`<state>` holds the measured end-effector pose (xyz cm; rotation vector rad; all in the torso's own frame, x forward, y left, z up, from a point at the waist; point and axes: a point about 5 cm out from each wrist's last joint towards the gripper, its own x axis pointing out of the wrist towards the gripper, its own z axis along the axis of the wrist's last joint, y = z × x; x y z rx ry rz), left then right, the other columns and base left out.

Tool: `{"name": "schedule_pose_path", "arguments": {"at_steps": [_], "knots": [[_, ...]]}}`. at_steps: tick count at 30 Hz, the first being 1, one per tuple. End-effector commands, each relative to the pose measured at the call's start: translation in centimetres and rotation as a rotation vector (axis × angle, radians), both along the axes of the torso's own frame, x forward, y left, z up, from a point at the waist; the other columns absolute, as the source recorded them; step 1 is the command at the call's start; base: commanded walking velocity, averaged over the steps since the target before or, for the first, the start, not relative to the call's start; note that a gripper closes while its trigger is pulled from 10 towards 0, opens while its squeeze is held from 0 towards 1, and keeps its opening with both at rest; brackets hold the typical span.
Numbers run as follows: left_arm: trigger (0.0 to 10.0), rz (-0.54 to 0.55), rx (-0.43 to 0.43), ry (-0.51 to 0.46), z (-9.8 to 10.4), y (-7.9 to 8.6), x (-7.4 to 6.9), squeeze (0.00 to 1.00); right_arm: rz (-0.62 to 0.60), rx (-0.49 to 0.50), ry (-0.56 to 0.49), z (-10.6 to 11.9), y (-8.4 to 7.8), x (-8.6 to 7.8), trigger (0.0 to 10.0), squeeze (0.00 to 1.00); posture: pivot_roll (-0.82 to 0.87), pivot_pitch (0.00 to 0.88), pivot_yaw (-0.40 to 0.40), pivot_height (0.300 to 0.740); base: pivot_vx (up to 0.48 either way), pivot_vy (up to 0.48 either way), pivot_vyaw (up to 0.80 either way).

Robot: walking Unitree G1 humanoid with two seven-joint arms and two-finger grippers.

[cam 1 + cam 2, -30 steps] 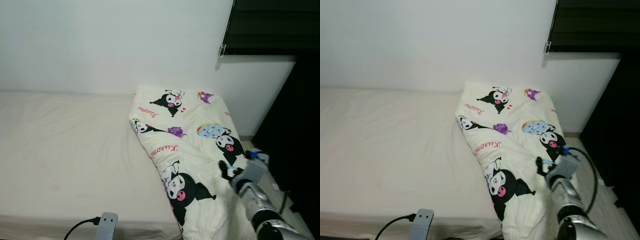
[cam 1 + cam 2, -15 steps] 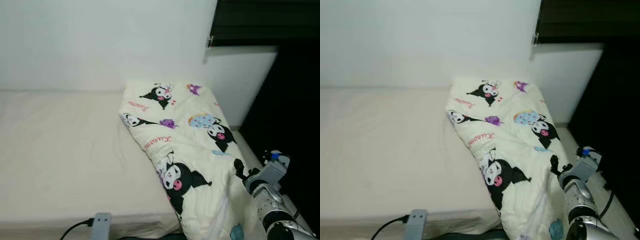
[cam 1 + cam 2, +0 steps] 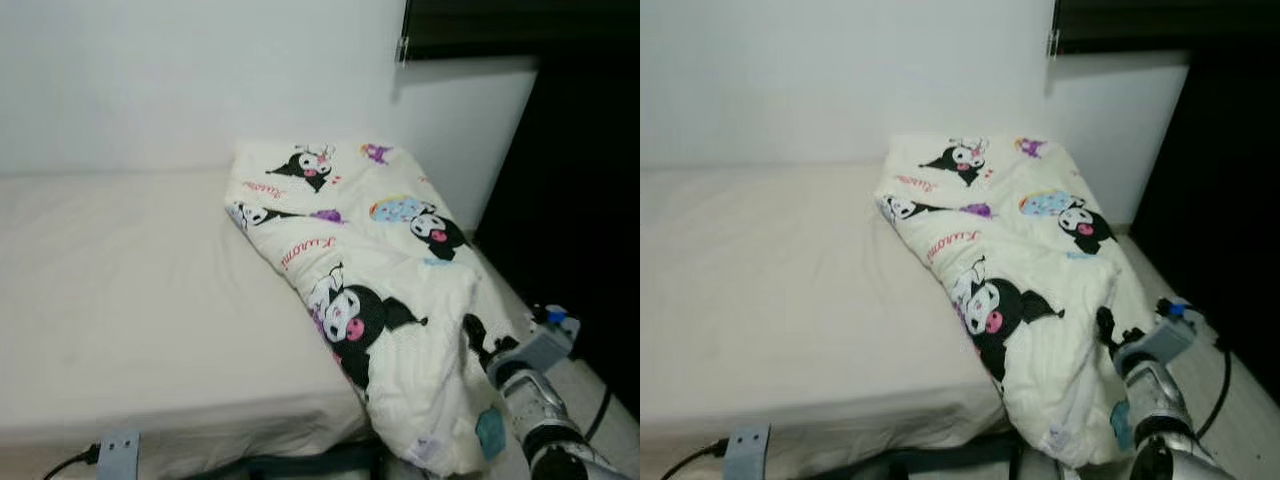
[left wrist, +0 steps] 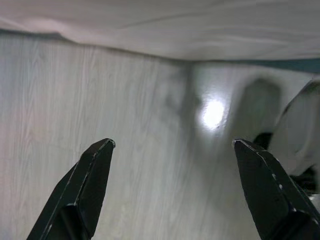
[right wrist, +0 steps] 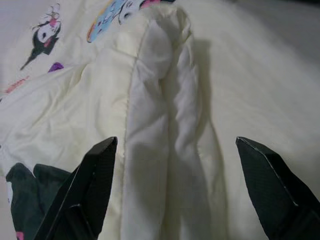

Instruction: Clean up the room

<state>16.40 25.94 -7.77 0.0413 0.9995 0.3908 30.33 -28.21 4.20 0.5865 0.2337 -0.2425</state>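
Since a second earlier the right gripper (image 3: 1110,332) had dropped lower along the one cream cartoon-printed quilt (image 3: 380,290), fingers spread wide around a fold, gripping nothing. That quilt draped off the white mattress (image 3: 130,290). Left gripper (image 4: 175,190) hung open over the pale wooden floor (image 4: 125,125).

The only writing stands on the cream cartoon-print quilt (image 3: 350,270) lying on the bed: a red cursive word printed beside the black-and-white characters (it looks like "Kuromi", though the letters are small and blurred). It repeats further up, too faint to read.
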Motion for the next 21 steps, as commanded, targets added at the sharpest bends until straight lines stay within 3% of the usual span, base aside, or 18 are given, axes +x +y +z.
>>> {"name": "schedule_pose_path", "arguments": {"at_steps": [1, 7, 10, 14, 21], "knots": [[10.0, 0.000, 0.006, 0.004, 0.0, 0.6, -0.4, 0.00, 0.002, 0.030, -0.024, 0.4, 0.3, 0.5, 10.0, 0.00, -0.14, 0.000, 0.014, 0.531, 0.000, 0.000, 0.00], [10.0, 0.008, 0.013, 0.013, -0.1, 1.1, -1.0, 0.00, -0.015, 0.056, -0.024, 0.0, 0.5, 0.2, 10.0, 0.00, -0.13, 0.000, 0.023, 0.506, 0.000, 0.000, 0.00], [10.0, 0.009, 0.026, 0.038, -0.2, 1.6, -1.9, 0.00, 0.051, 0.091, -0.023, -0.7, 1.9, 0.2, 10.0, 0.00, -0.12, 0.000, 0.032, 0.506, 0.000, 0.000, 0.00], [10.0, 0.006, 0.030, 0.047, -0.3, 1.8, -2.2, 0.00, 0.074, 0.114, -0.041, -0.9, 2.5, 0.2, 10.0, 0.00, -0.12, 0.000, 0.036, 0.506, 0.000, 0.000, 0.00], [10.0, -0.004, 0.038, 0.060, -0.3, 2.2, -2.7, 0.00, 0.172, 0.228, -0.226, 0.3, 4.0, 0.9, 10.0, 0.00, -0.11, 0.000, 0.040, 0.506, 0.000, 0.000, 0.00]]}}
